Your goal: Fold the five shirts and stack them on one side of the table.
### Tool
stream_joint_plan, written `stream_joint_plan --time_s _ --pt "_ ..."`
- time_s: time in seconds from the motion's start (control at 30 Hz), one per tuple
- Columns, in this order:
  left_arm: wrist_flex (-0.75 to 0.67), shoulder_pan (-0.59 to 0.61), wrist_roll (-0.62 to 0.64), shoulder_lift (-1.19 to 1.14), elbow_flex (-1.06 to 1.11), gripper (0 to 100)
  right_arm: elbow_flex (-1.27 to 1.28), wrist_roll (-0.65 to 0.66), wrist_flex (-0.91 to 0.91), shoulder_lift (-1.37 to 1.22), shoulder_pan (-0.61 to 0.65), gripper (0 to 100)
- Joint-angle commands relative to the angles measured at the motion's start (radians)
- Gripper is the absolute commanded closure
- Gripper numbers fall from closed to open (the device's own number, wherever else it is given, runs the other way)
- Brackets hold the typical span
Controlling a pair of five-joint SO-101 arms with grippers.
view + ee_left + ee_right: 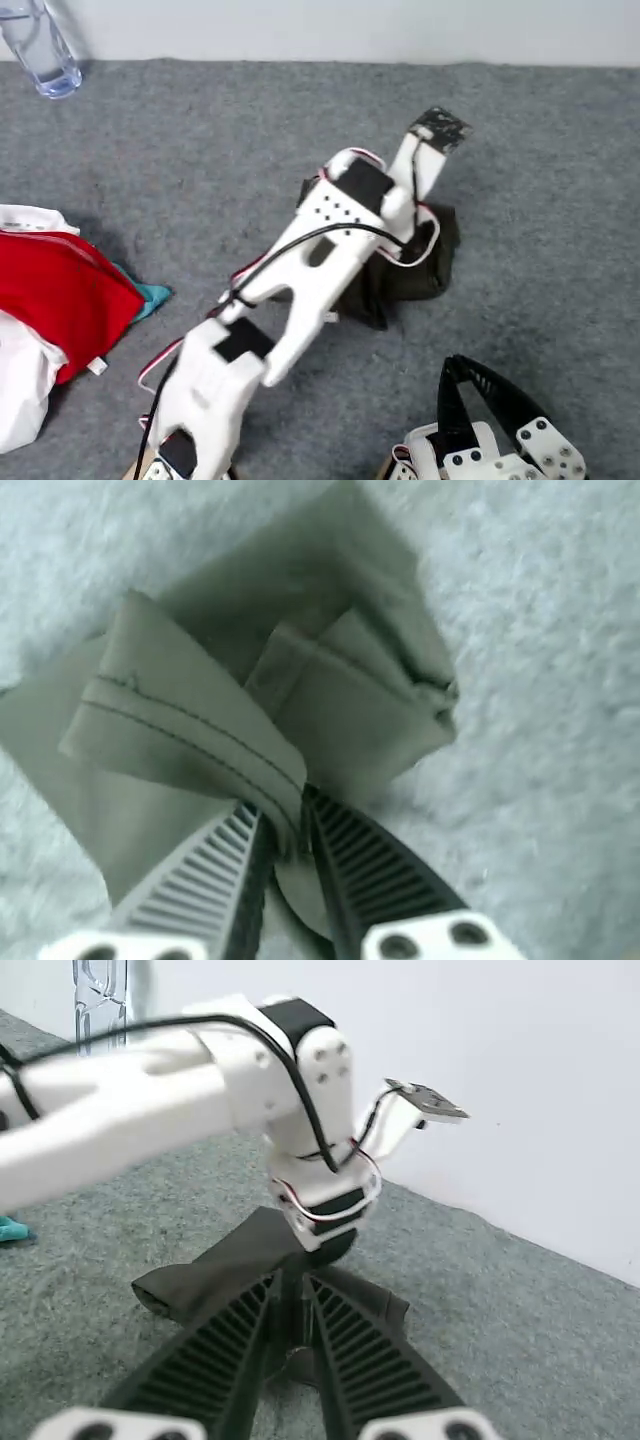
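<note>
The left gripper [283,825] is clamped on a shirt [350,680] fold right under it; right gripper [292,1300], closed, sits nearer the front.

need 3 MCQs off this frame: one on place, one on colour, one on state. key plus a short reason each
1. Where does the dark shirt lie?
A. on the pile of shirts
B. in the middle of the table
C. beside the bottle

2. What colour is the cloth that peeks out from under the red shirt?
A. yellow
B. black
C. teal

3. What state is the left gripper in?
A. shut on a fold of the dark shirt
B. open above the cloth
C. shut on the bottle

Key:
1 B: in the high view it sits mid-table, apart from the pile.
2 C: a teal cloth shows at the red shirt's edge.
3 A: the left wrist view shows both fingers pinching a hemmed fold.
</note>
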State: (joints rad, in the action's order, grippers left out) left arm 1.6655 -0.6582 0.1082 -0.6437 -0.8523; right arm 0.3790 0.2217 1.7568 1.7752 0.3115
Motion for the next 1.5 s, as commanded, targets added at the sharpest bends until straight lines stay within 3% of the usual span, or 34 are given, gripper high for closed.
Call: stream_joint_plan --time_s 0.0,0.2,0.43,0.53,0.67,0.97,1.13,1.2,1.47 --pt "0.023 -0.017 0.031 -0.084 -0.236 99 0.003 -0.002 0.033 -0.010 0.008 99.0" --pt "0.023 -0.018 0.054 -0.261 -0.458 99 0.005 -0.002 0.033 -0.010 0.008 99.0" --pt "0.037 -0.046 0.055 -0.354 -0.565 98 0.005 -0.002 0.035 -0.010 0.008 99.0" --pt "0.081 -0.049 0.064 -0.354 -0.608 88 0.005 -0.002 0.035 -0.010 0.008 99.0" --pt "0.092 -0.014 0.190 -0.345 -0.631 73 0.005 -0.002 0.035 -0.012 0.008 99.0" --pt "0.094 0.109 0.190 -0.242 -0.619 75 0.005 0.000 0.036 -0.013 0.008 99.0" --pt "0.095 0.190 0.183 -0.100 -0.463 92 0.046 0.015 0.038 -0.082 0.004 99.0" --pt "0.095 0.199 0.109 -0.005 -0.344 99 0.060 0.031 0.038 -0.140 0.004 99.0" --pt "0.092 0.302 0.080 0.555 0.165 99 0.060 0.034 0.030 -0.315 0.005 99.0"
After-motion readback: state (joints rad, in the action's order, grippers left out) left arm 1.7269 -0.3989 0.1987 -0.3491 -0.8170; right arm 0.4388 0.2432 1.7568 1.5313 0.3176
